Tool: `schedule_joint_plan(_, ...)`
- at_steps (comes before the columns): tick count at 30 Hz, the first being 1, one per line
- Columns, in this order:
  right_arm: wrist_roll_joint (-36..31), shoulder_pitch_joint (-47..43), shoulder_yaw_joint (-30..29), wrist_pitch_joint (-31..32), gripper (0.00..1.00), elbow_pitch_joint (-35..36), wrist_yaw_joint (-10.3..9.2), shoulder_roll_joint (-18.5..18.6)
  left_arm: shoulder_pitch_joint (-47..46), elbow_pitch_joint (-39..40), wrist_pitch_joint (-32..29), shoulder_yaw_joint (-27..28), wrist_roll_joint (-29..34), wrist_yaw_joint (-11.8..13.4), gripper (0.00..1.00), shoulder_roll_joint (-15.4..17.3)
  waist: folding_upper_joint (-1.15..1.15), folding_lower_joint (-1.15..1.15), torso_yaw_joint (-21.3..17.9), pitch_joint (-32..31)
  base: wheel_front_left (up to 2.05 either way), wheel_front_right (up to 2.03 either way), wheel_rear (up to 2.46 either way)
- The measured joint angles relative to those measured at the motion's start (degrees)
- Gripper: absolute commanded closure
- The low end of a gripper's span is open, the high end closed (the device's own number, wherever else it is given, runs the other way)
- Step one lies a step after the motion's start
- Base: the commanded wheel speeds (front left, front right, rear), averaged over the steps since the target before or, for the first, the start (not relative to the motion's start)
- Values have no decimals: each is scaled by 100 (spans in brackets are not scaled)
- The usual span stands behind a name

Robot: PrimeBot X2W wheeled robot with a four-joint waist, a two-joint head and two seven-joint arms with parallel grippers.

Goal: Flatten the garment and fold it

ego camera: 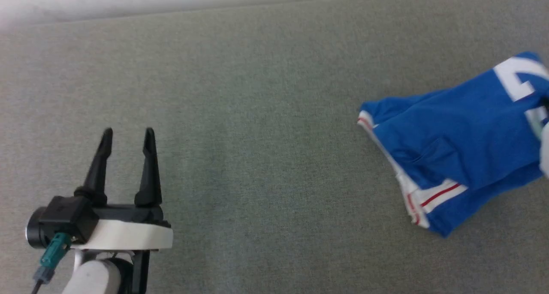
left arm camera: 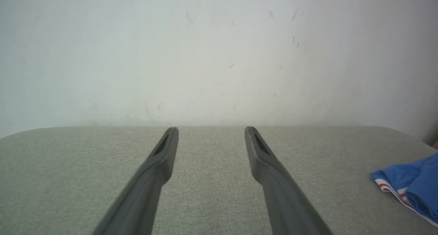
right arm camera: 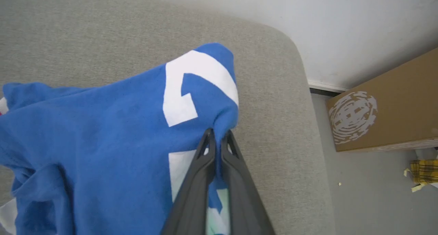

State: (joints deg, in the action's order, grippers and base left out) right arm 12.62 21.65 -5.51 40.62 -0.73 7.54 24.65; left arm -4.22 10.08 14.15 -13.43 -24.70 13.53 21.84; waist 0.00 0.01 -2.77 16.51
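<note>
One garment (ego camera: 454, 135), a crumpled blue jersey shirt with white lettering and red-and-white striped trim, lies bunched near the right end of the grey woven-fabric counter (ego camera: 257, 114). The right end effector (right arm camera: 218, 134) pinches a blue fold of it. The left end effector (ego camera: 127, 135) stands spread, well apart from it.

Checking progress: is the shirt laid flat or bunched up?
Bunched up: the garment lies crumpled in overlapping folds, one edge pinched in the right claw.
</note>
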Motion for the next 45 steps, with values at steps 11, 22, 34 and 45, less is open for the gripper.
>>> schedule_joint_plan(11,-81,682,-261,-163,100,-299,4,922,-591,694,52,203,419,114,0,19,0,1,-320,968,0,0,0)
schedule_joint_plan(22,-600,984,-654,-760,100,-1232,8,1229,-896,893,57,364,638,122,0,36,0,0,-533,1810,0,0,0)
schedule_joint_plan(34,-1010,1170,-864,-1256,0,-1873,7,1032,-902,916,58,368,793,147,0,31,1,-1,-600,2044,0,0,0)
schedule_joint_plan(45,-1081,1095,-804,-1594,0,-1937,7,708,-747,697,58,369,780,151,0,-224,0,-1,-524,1373,0,0,0)
